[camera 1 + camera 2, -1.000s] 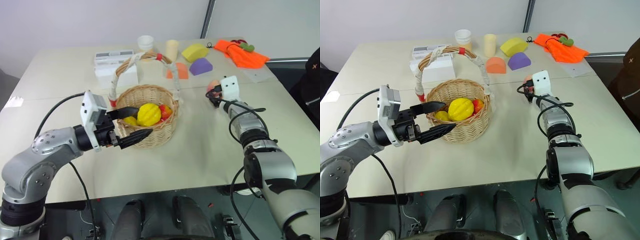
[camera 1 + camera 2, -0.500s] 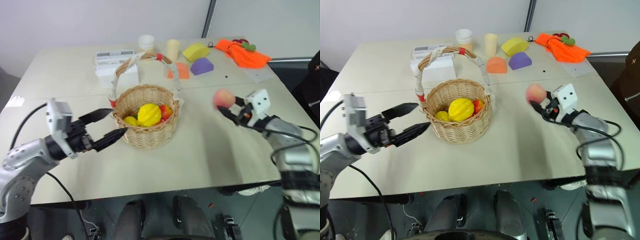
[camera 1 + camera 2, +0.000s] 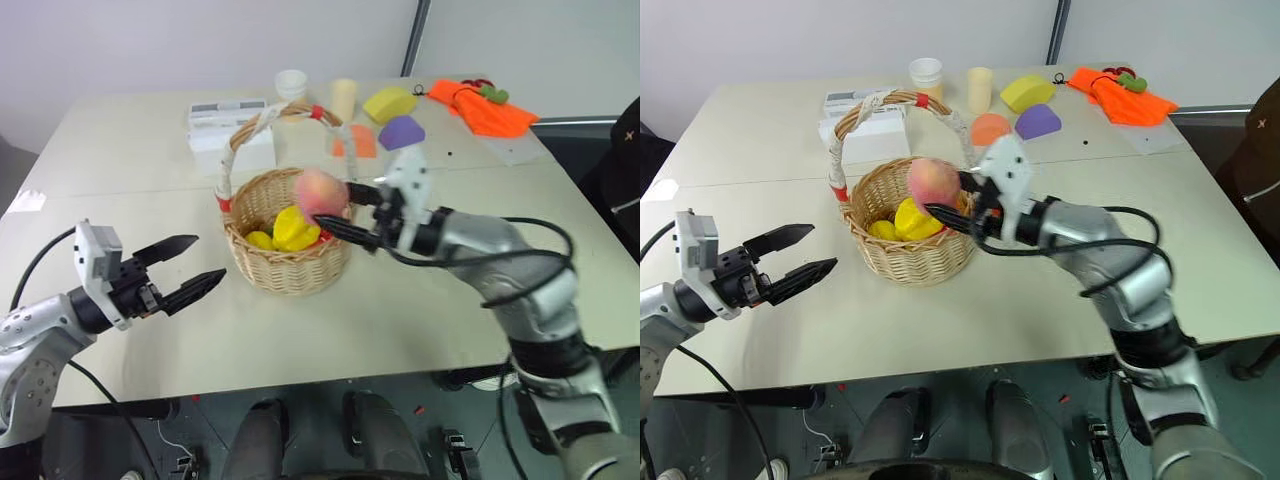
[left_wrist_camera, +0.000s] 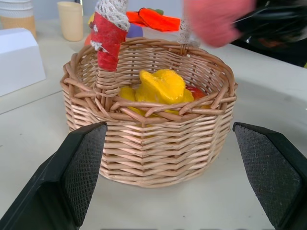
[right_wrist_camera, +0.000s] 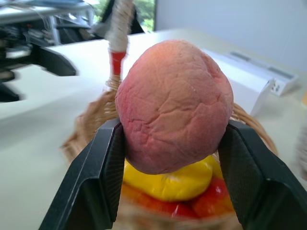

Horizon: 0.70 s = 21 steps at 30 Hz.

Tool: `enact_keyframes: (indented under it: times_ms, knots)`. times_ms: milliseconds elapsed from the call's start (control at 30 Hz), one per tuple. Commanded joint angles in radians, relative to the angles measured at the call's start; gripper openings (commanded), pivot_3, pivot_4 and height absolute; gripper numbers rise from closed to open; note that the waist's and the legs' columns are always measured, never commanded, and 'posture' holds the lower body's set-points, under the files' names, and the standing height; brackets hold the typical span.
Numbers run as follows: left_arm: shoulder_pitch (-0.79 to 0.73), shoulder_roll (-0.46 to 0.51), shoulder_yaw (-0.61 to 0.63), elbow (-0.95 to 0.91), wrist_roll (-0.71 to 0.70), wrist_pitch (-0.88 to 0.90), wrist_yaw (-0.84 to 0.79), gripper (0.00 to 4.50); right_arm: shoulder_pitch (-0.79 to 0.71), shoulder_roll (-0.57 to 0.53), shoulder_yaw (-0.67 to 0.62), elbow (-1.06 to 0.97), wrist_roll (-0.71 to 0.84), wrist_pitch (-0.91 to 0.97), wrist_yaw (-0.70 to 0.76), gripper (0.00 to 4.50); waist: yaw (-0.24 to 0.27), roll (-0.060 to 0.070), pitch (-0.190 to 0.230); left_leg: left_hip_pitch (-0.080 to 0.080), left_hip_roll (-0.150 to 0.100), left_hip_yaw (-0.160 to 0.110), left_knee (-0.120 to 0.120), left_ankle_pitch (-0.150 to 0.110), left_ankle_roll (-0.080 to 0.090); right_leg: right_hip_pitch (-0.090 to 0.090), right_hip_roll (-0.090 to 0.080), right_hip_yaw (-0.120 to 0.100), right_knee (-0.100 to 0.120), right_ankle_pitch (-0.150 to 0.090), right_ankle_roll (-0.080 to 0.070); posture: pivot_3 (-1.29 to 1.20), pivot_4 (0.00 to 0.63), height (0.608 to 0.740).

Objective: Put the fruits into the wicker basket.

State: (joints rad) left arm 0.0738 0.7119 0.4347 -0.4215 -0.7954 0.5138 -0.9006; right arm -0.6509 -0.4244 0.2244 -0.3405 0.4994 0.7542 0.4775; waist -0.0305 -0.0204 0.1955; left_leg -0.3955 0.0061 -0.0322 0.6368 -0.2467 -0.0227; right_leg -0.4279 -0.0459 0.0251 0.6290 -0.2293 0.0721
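Now we've got the peach [image 3: 321, 190] pinched between the black fingers of our right claw [image 3: 335, 208], hanging just over the wicker basket [image 3: 290, 268], above the yellow starfruit [image 3: 294, 229] already lying inside with something red beside it. Our left claw [image 3: 188, 268] stands wide and empty above the desk [image 3: 420, 310], near the basket's side but apart from it. Risk from here, we reckon: the peach sits close to the rim nearest our right arm, so a release now could clip the weave and roll it out across the desk. The tall taped handle [image 3: 250, 140] arches just behind it too, and a lift or swing could snag it and tip the basket. Open room lies on the bare desk in front; the white box [image 3: 230, 125] and foam blocks [image 3: 400, 130] crowd the far side.
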Motion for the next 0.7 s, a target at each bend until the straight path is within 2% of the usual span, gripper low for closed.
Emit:
enact_keyframes:
  times_ms: [33, 133, 300, 433, 533, 700]
  knots:
    - [0.011, -0.009, 0.009, -0.054, -0.012, -0.019, 0.013, 4.5, -0.014, 0.025, 0.004, -0.013, -0.034, 0.003, -0.015, 4.32, 0.009, 0.0, 0.0, 0.0, 0.0, 0.0, 0.0, 0.0, 0.0, 0.0, 0.0, 0.0, 0.0, 0.0, 0.0, 0.0, 0.15, 0.74]
    - [0.02, -0.026, -0.001, -0.084, -0.02, -0.016, 0.029, 4.5, 0.029, -0.012, -0.025, -0.08, -0.05, -0.041, 0.015, 4.41, 0.018, 0.0, 0.0, 0.0, 0.0, 0.0, 0.0, 0.0, 0.0, 0.0, 0.0, 0.0, 0.0, 0.0, 0.0, 0.0, 0.15, 0.74]
    - [0.013, -0.049, -0.033, -0.113, -0.03, -0.009, 0.049, 4.5, 0.154, -0.127, -0.186, -0.18, 0.084, -0.041, 0.16, 4.41, 0.019, 0.0, 0.0, 0.0, 0.0, 0.001, 0.001, 0.0, 0.0, 0.002, 0.0, 0.0, -0.001, 0.0, 0.0, 0.0, 0.15, 0.74]
    - [-0.004, -0.053, -0.059, -0.104, -0.03, -0.011, 0.052, 4.5, 0.201, -0.162, -0.269, -0.167, 0.118, -0.033, 0.169, 4.41, 0.013, 0.0, 0.0, 0.002, 0.001, 0.002, 0.001, 0.0, 0.0, 0.002, 0.002, 0.0, 0.001, 0.0, 0.0, 0.0, 0.15, 0.74]
    - [-0.022, -0.055, -0.08, -0.089, -0.025, -0.016, 0.048, 4.5, 0.174, -0.136, -0.241, -0.083, 0.021, -0.073, 0.1, 4.41, 0.01, 0.0, 0.0, 0.003, 0.003, 0.002, 0.001, 0.0, 0.0, 0.002, 0.006, 0.0, 0.001, 0.0, -0.001, 0.0, 0.15, 0.74]
    - [-0.05, -0.061, -0.103, -0.071, -0.018, -0.025, 0.047, 4.5, 0.048, 0.034, -0.191, 0.12, -0.059, -0.138, 0.003, 4.41, 0.009, 0.0, 0.0, 0.004, 0.008, 0.002, 0.001, 0.0, 0.0, 0.001, 0.013, 0.002, 0.001, 0.002, -0.005, 0.0, 0.15, 0.74]
